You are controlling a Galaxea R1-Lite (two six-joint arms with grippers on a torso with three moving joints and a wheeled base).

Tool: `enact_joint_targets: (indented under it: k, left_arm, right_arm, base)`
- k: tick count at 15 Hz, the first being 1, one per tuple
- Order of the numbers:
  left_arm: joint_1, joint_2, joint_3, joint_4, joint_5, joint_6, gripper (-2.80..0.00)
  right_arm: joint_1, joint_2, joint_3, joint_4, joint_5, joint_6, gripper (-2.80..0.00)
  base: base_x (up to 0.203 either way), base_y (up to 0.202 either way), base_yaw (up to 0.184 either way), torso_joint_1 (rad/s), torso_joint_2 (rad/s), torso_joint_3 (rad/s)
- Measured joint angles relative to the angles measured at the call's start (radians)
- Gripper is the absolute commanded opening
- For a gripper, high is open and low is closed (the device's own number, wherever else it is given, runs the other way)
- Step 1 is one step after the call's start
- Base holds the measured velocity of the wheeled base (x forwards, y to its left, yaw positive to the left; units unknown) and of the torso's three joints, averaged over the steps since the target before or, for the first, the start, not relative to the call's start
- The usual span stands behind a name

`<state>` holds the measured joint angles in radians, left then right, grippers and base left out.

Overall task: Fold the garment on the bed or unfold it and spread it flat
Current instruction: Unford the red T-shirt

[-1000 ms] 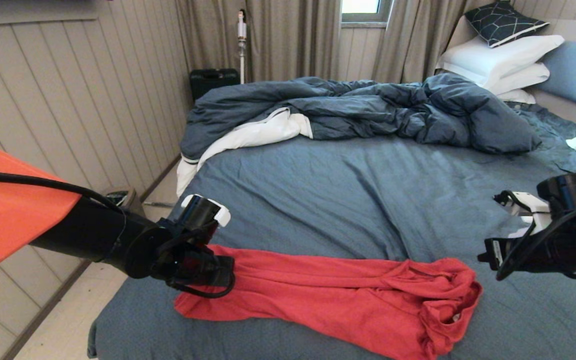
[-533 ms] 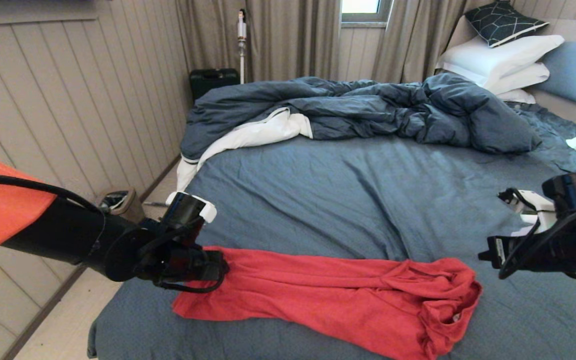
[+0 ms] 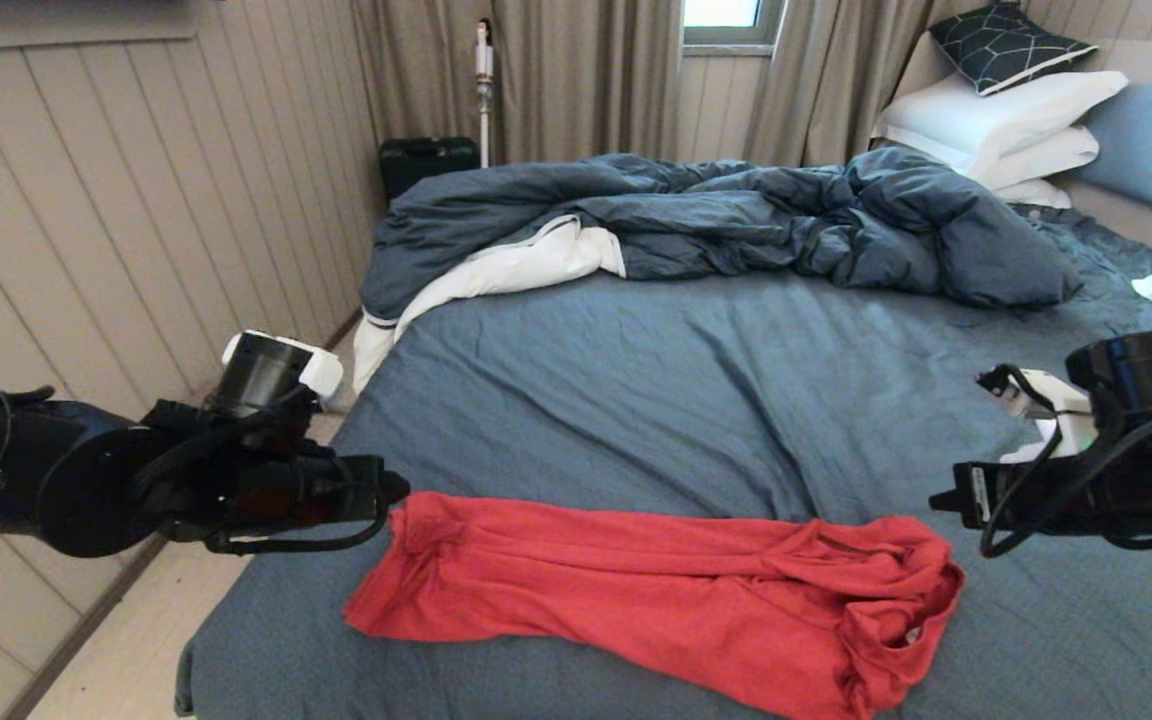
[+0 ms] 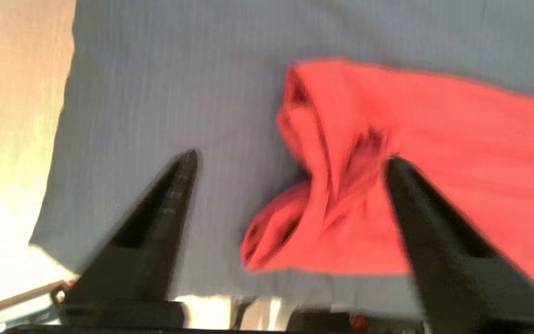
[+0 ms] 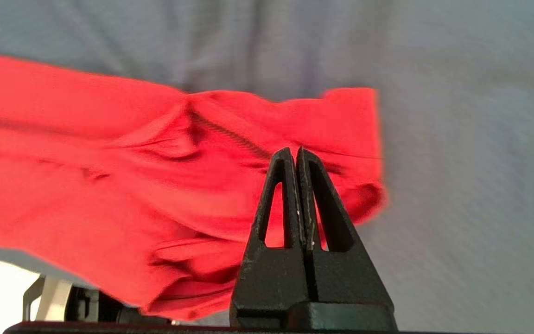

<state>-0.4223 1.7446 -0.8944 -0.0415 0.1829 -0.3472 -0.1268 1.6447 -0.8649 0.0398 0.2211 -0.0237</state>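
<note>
Head view: red garment (image 3: 656, 600) lies across the lower middle of the frame, on the near part of the bed (image 3: 696, 400), as a long bunched band with no print showing.
Garment ends: one end at lower left bunches into a small knot of folds; the other end at lower right is a crumpled heap.
Left gripper (image 3: 391, 488): at left of the frame, just beside the garment's left end, level with it; I cannot tell whether it touches.
Left wrist view: left gripper (image 4: 290, 160) has its jaws spread wide with nothing between them; the garment's (image 4: 387, 185) gathered end lies below the gap, loose on the sheet. Released, not grasping.
Right gripper (image 3: 941, 500): at right of the frame, hovering just beside the crumpled end.
Right wrist view: right gripper (image 5: 295, 155) has its fingers pressed together, clenched on nothing; the garment (image 5: 109, 176) lies under it.
Reading: an arm posted at each end suits a lengthwise stretch; the cloth looks pulled long but not spread.
Progress: early; neither folded nor flat.
Background: rumpled duvet (image 3: 716, 220) and pillows (image 3: 996, 120) sit in the upper frame, well apart from the garment.
</note>
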Motion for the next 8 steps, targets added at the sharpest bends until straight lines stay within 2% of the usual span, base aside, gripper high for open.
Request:
enact_joint_targets:
  k: [2,5,8]
  left_arm:
    - [0.001,-0.044,0.059,0.012,-0.016,0.0,-2.8]
    - [0.003,-0.123,0.144,0.015,-0.114,-0.011,-2.8]
    - [0.003,-0.115,0.126,0.008,-0.132,-0.013,-2.8]
  right_arm:
    - [0.034,-0.001,0.002,0.0,0.0,0.002,-2.8]
    - [0.09,0.009,-0.024,-0.001,0.0,-0.002,-2.8]
    - [0.127,0.061,-0.085,0.001,0.0,0.002,-2.8]
  base:
    - [0.0,0.0,0.0,0.0,0.0,0.0]
    - [0.0,0.0,0.0,0.0,0.0,0.0]
    - [0.0,0.0,0.0,0.0,0.0,0.0]
